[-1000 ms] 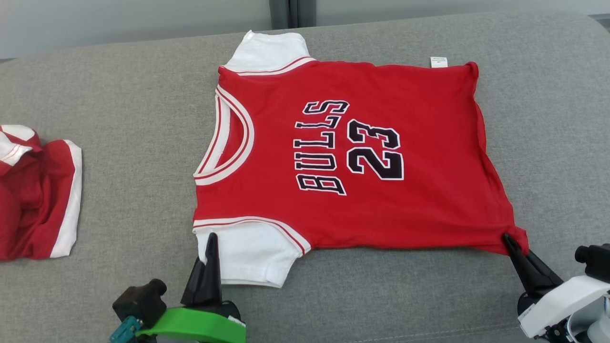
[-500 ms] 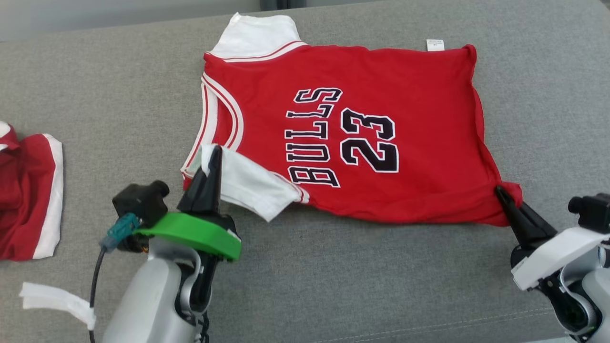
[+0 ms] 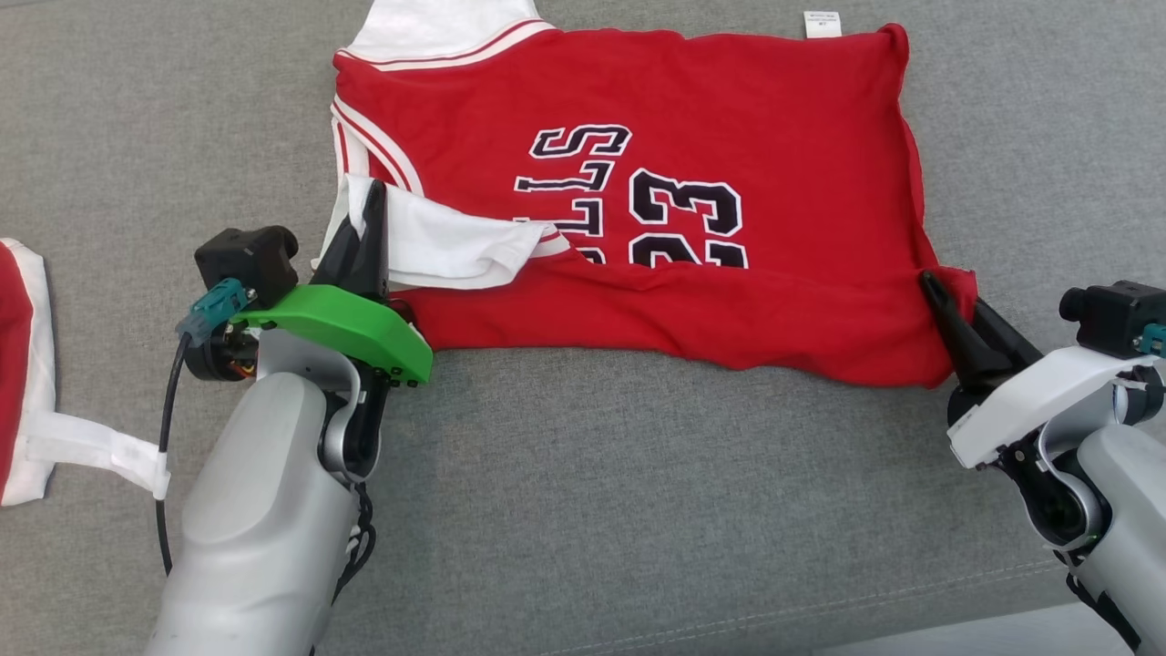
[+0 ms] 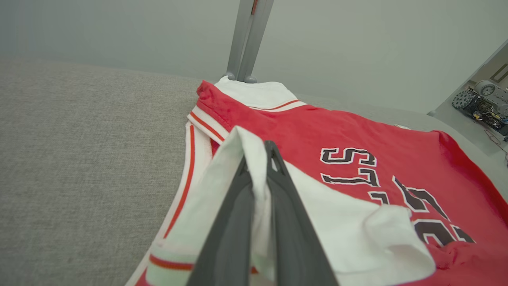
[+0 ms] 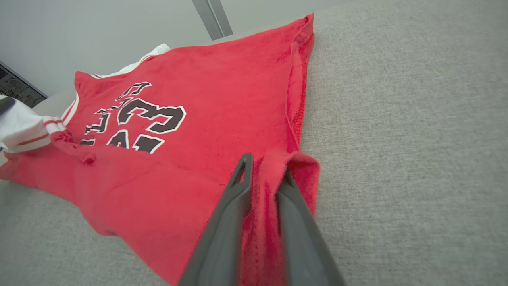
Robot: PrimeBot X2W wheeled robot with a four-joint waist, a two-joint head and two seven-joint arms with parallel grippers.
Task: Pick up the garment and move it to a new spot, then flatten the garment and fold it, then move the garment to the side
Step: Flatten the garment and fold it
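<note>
Folding is under way. Over the last second both arms have carried the near edge of the jersey (image 3: 774, 137) up and over toward its far edge, so the lower half of the lettering is now covered and a crease runs along the near side. The head camera has tipped forward too, so part of the shift in that view is the camera's, not the cloth's.

My left tool (image 3: 374, 193) is pinched tight on the white sleeve (image 3: 455, 246), which drapes across the chest print. My right tool (image 3: 931, 281) has the red hem corner clamped between its fingers.

The jersey lies on the grey cushion (image 3: 638, 501), with its far sleeve and hem label (image 3: 822, 23) flat. I judge the fold about half done, because the carried edge has yet to meet the far one. The sleeve is bunching rather than lying square, which could leave a lump.

A second red-and-white garment (image 3: 14, 364) sits well apart at the left, out of the fold's path.
</note>
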